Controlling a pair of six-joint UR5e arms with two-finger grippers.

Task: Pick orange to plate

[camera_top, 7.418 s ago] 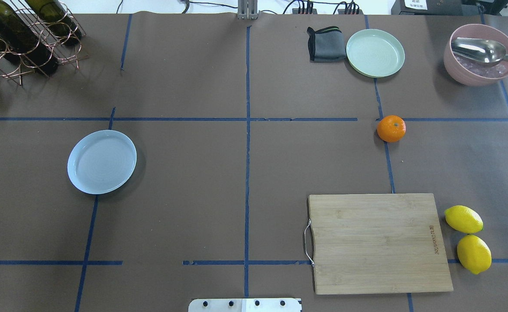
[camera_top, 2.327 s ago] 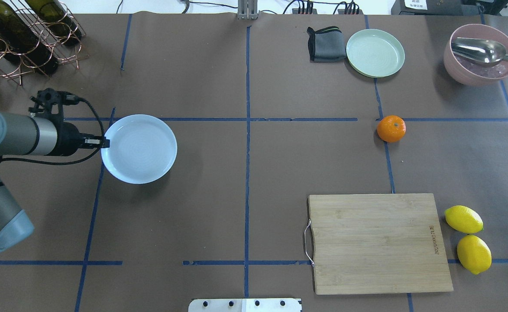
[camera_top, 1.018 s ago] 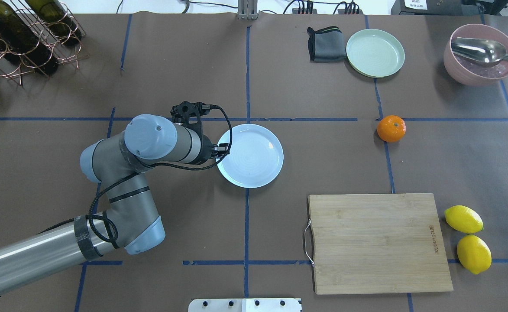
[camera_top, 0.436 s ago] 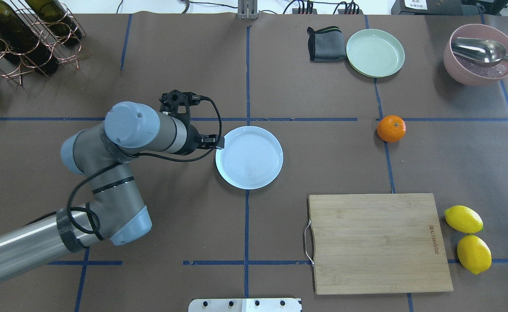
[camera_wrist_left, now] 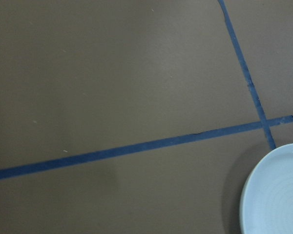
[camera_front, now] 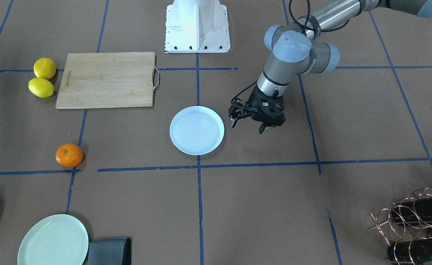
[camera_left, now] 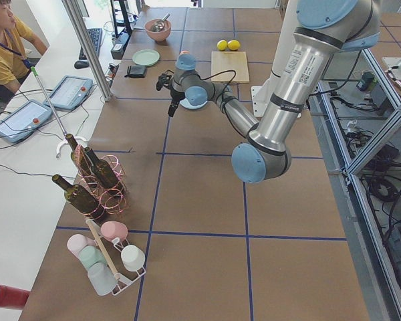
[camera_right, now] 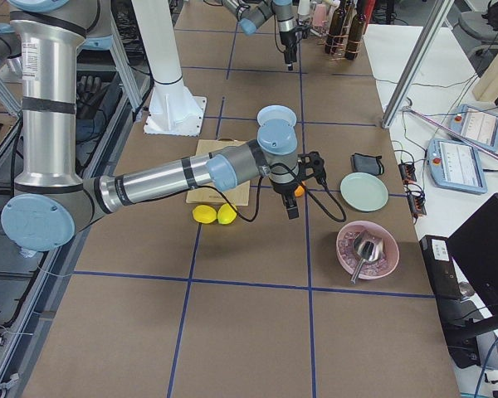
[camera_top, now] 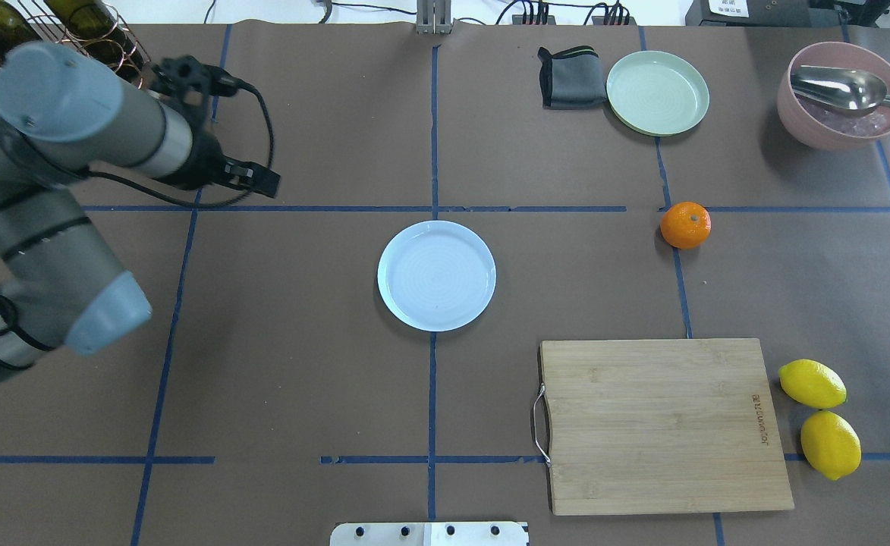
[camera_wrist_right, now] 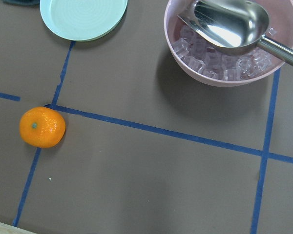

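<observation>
Plate (camera_top: pixel 436 275): flat on the brown table (camera_top: pixel 300 341), dead centre of the overhead frame, over a blue tape line. Nothing on it.

Orange (camera_top: pixel 685 225): right of centre, upper half of the overhead frame, resting on the table at a tape crossing. Well apart from the plate, untouched.

Left gripper (camera_front: pixel 246 127): just right of the plate in the front-facing frame, clear of the rim. Fingers spread, nothing between them.

Right gripper (camera_right: pixel 292 212): seen only mid-frame in the right-side view, near the orange. Fingers spread.

Elsewhere: cutting board (camera_top: pixel 665 425) lower right, two lemons (camera_top: pixel 812 384) just beside its right edge. Mint-green plate (camera_top: pixel 657 92) and pink bowl (camera_top: pixel 801 133) along the top right.
</observation>
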